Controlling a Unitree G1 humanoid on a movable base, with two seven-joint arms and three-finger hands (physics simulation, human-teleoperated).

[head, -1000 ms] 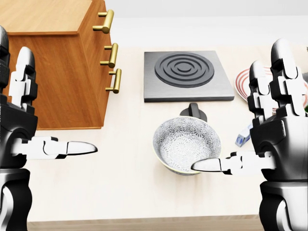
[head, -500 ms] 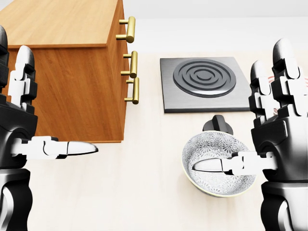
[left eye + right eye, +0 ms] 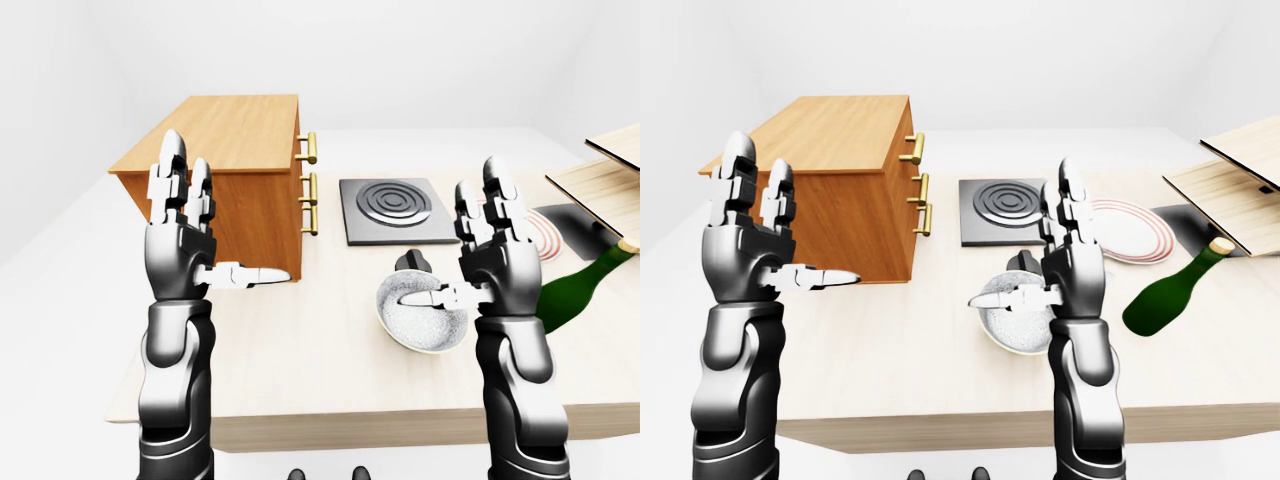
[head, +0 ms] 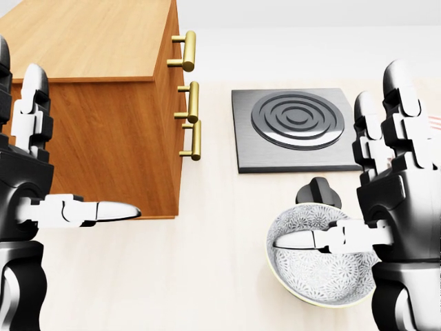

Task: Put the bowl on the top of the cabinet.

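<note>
My left hand [image 4: 41, 186] and right hand [image 4: 386, 207] are glossy black shells with white, smooth plastic-looking finger segments. The round patterned ceramic bowl [image 4: 318, 265] shines faintly, with fine grey tracery on white. The orange-brown wooden cabinet [image 3: 235, 180] shows matt grain, its handles [image 4: 187, 93] polished brass. The pale wooden tabletop [image 4: 207, 276] looks matt. The dark grey burner plate [image 4: 293, 127] looks like brushed metal. The green glass bottle [image 3: 1170, 295] gleams.
</note>
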